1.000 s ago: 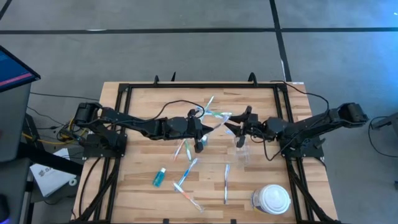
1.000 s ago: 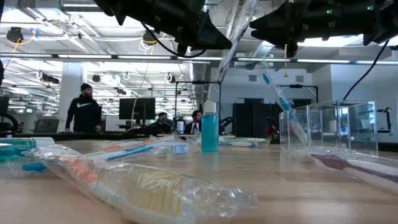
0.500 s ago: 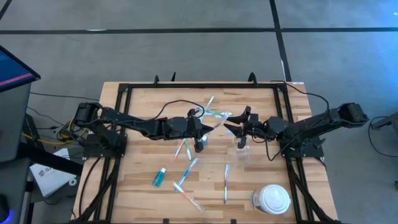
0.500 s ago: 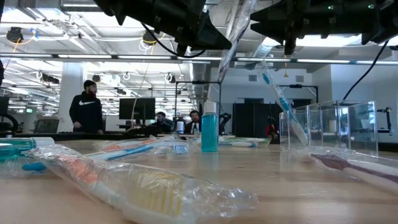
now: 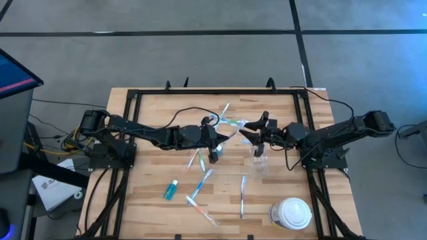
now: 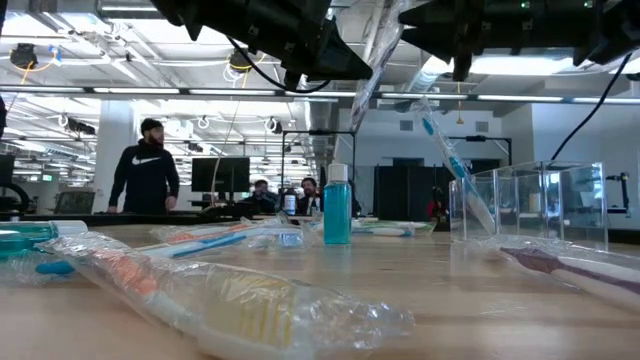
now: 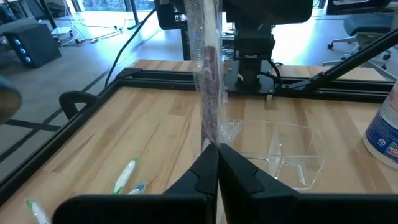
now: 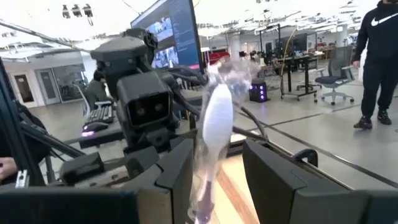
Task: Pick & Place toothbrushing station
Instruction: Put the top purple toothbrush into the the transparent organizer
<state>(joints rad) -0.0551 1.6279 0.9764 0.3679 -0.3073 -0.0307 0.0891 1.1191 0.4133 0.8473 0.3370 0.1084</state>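
In the high view my left gripper (image 5: 222, 137) and my right gripper (image 5: 248, 131) meet above the table's middle. Between them is a toothbrush in a clear wrapper (image 7: 207, 81). My left gripper (image 7: 217, 150) is shut on it. The fingers of my right gripper (image 8: 217, 152) stand open on either side of its wrapped upper end (image 8: 212, 121); whether they touch it I cannot tell. Below the right gripper stands the clear plastic cup (image 5: 260, 159), with a blue-and-white toothbrush (image 6: 452, 165) leaning in it. My left gripper pinches the wrapped toothbrush near its lower end (image 7: 211, 140) between its two shut fingers. They come nearly level from the table's left side and lie across the brush. The toothbrush rises steeply from the fingers, clear of the table.
Loose wrapped toothbrushes lie on the table (image 5: 200, 188) (image 5: 243, 195) (image 5: 195, 160) (image 5: 227, 115). A teal tube (image 5: 171, 191) lies near the front left. The large white lidded container (image 5: 291, 213) stands at the front right. A black frame (image 5: 133, 100) borders the tabletop.
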